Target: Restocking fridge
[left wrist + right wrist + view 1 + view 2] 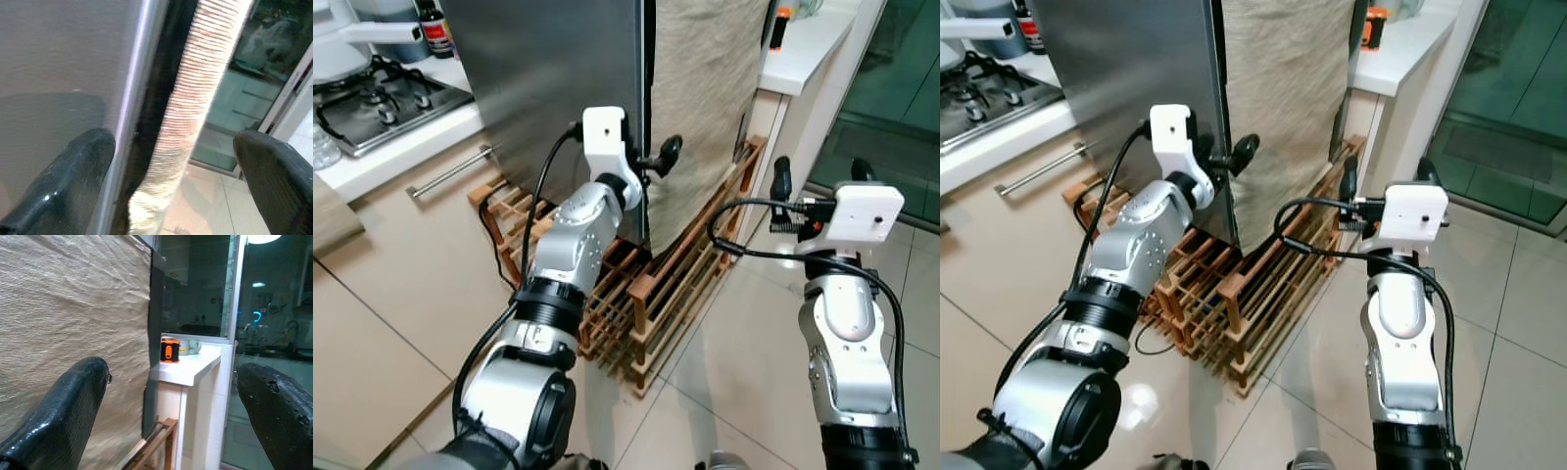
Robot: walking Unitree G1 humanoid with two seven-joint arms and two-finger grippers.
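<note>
The steel fridge (548,88) stands in front of me with its door closed and a beige woven cloth (705,98) hanging down the side next to the door edge. My left gripper (656,162) is open at that edge. In the left wrist view one finger (73,171) lies against the steel face and the other finger (274,171) is beyond the cloth (190,112), so door edge and cloth lie between them. My right gripper (822,174) is open and held up in the air to the right of the fridge, facing the cloth (73,308), with nothing in it.
The fridge rests on a low wooden slatted rack (656,294) that juts out over the tiled floor. A gas stove (372,103) and a drawer handle (450,171) are on the left. To the right are a white counter (803,49) with an orange object (781,24), and a glass door (891,108).
</note>
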